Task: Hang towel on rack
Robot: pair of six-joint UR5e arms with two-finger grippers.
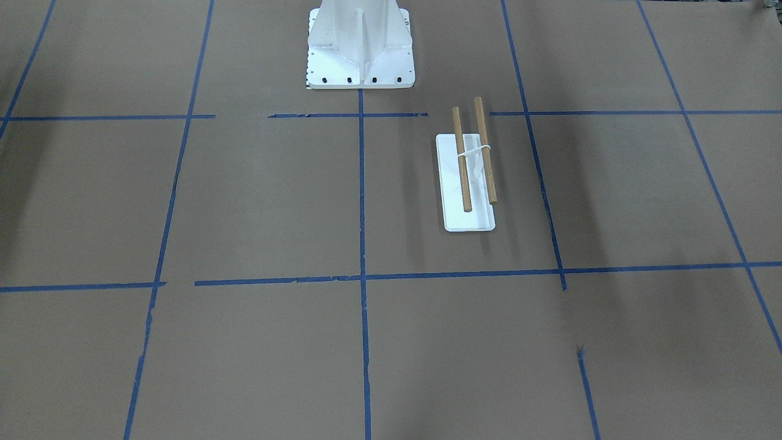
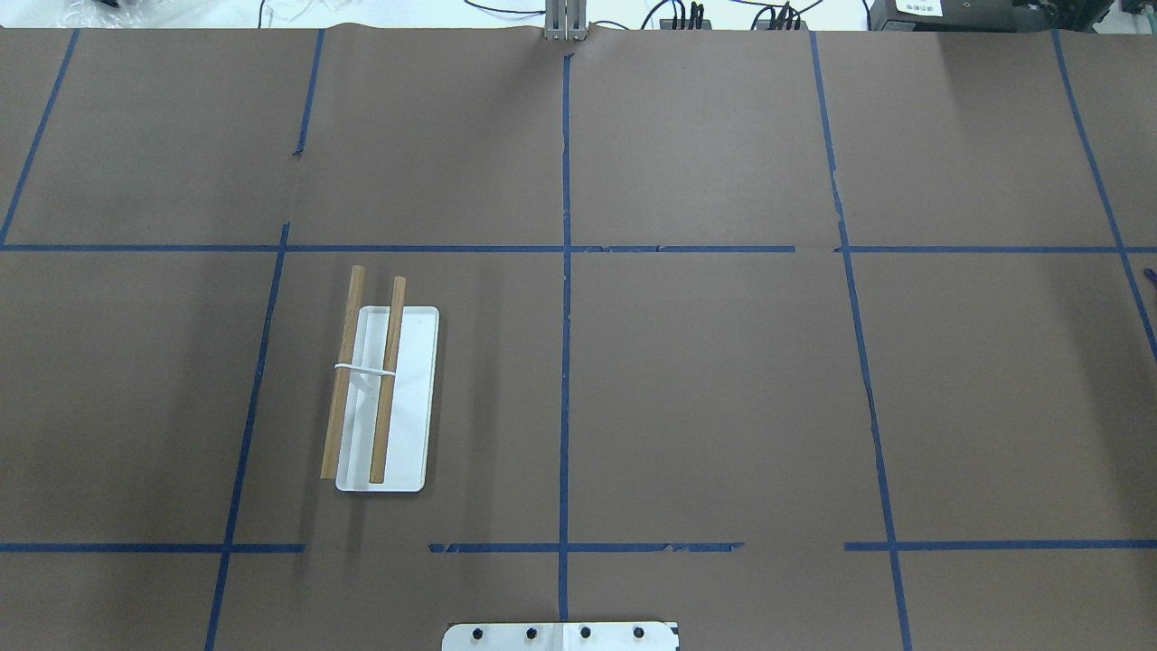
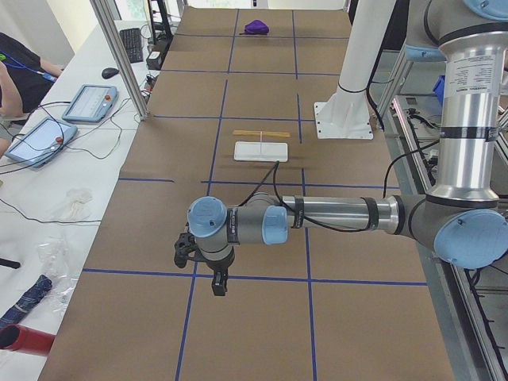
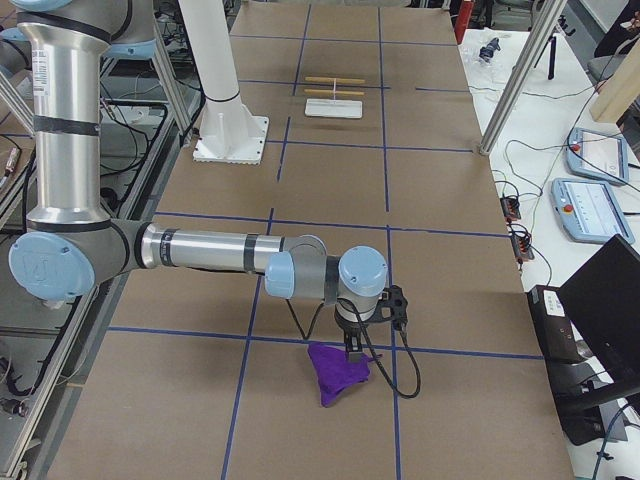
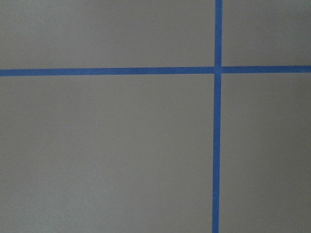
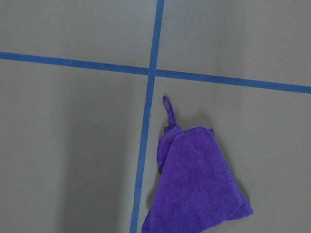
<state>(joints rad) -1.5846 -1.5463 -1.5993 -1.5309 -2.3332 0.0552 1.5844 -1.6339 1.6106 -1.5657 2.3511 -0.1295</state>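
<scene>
Purple towel (image 6: 199,184) lies bunched on the brown worktop (image 6: 73,145) at the robot's right end, with the right gripper (image 4: 352,350) directly above it, likely for pickup. Well apart, the rack (image 2: 384,398) has nothing hung on it. Elsewhere the left gripper (image 3: 216,284) hovers. I cannot tell whether either gripper is open or closed.

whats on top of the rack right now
Nothing hangs on the rack: its two dowels are bare apart from a white band across them. The purple towel lies far off on the table. What lies directly beneath each dowel is covered.
</scene>
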